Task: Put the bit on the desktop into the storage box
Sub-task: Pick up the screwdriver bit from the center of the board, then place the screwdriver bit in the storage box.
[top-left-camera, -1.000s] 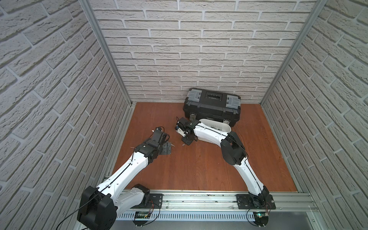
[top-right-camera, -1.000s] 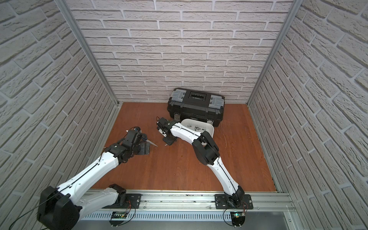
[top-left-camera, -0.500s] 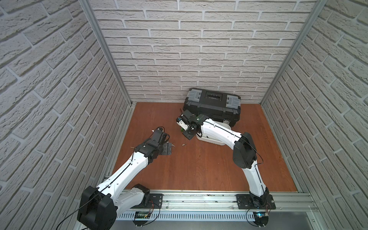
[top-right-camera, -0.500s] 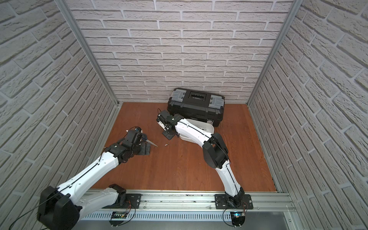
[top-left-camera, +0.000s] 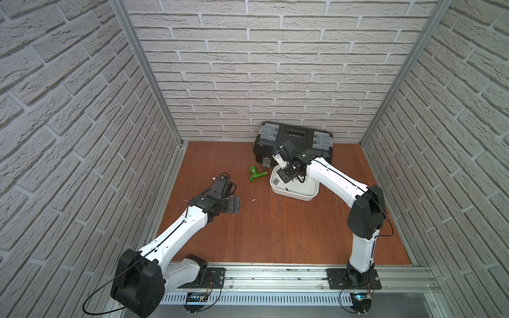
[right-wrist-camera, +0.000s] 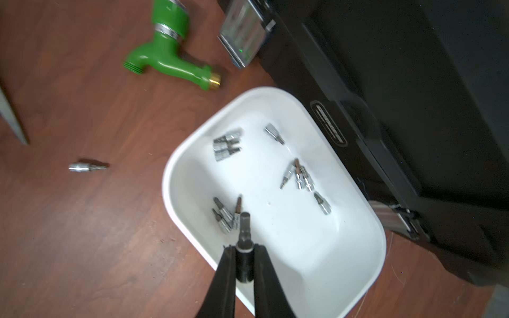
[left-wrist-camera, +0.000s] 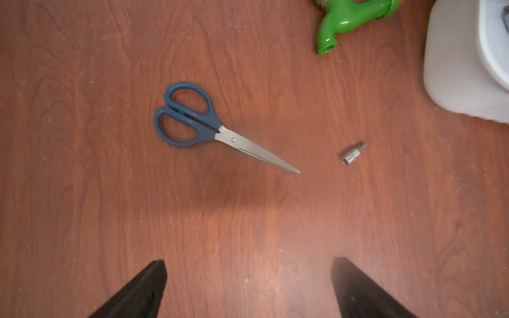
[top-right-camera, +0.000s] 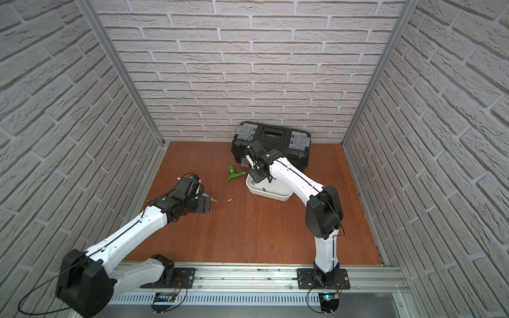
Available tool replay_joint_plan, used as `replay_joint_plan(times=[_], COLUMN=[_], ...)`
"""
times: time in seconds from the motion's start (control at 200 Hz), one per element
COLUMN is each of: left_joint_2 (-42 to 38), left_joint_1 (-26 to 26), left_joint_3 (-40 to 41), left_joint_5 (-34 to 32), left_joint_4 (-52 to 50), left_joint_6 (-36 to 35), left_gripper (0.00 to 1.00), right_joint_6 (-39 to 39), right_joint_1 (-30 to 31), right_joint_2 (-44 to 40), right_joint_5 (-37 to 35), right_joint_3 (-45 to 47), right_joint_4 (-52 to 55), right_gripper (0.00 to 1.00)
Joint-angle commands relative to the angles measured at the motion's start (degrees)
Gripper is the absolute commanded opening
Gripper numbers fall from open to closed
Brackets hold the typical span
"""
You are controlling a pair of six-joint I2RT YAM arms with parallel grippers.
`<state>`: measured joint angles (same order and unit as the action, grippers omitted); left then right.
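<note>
Open desktop (top-left-camera: pixel 275 225) surrounds the loose bit (left-wrist-camera: pixel 353 153) (scissors (left-wrist-camera: pixel 225 135), green tap (left-wrist-camera: pixel 347 16) near); toolbox (top-left-camera: pixel 296 135) stands just behind the storage box (top-left-camera: pixel 292 195).

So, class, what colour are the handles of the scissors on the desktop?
Dark blue. The scissors show best in the left wrist view.

Bright, even light from overhead, soft shadows.

Both top views are sharp, though the brick walls (top-left-camera: pixel 68 110) bow at the edges. The right wrist view is blurred, the storage box (right-wrist-camera: pixel 179 192) washed-out white; in the left wrist view a faint shadow crosses the counter (left-wrist-camera: pixel 82 192).
</note>
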<state>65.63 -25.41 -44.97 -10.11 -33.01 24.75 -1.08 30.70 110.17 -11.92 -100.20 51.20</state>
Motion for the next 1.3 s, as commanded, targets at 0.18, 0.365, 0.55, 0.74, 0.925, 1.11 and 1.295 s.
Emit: replay_joint_plan(times=[0.18,0.365,0.55,0.74,0.925,1.11,1.295], left_joint_2=[1.9,3.0,3.5,3.8,3.6,3.6,3.5], left_joint_1=[0.4,0.4,0.2,0.2,0.3,0.2,0.1], left_joint_3=[-2.5,-2.9,-2.8,-3.0,-2.8,-2.7,-2.4], left_joint_5=[1.8,2.7,3.2,3.2,3.2,3.5,3.8], left_joint_4=[1.3,1.3,1.6,1.6,1.6,1.7,1.9], left_joint_6=[-1.1,-1.1,-1.4,-1.7,-1.8,-1.8,-2.2], left_gripper=[0.98,0.98,0.98,0.98,0.98,0.98,0.98], right_joint_6=[1.3,0.6,0.6,0.5,0.9,0.7,0.7], right_joint_1=[-2.5,-2.5,-2.2,-0.9,-0.4,-0.3,-0.2], right_joint_2=[-0.1,6.5,11.8,16.3,17.9,17.1,15.5], right_joint_5=[-0.3,3.6,6.9,7.4,6.7,6.1,5.5], right_joint_3=[5.6,1.8,-2.3,-5.3,-5.7,-5.1,-4.7], right_joint_4=[-3.5,-2.4,-1.5,-0.7,-1.0,-1.2,-1.4], right_gripper=[0.1,0.1,0.1,0.1,0.12,0.16,0.26])
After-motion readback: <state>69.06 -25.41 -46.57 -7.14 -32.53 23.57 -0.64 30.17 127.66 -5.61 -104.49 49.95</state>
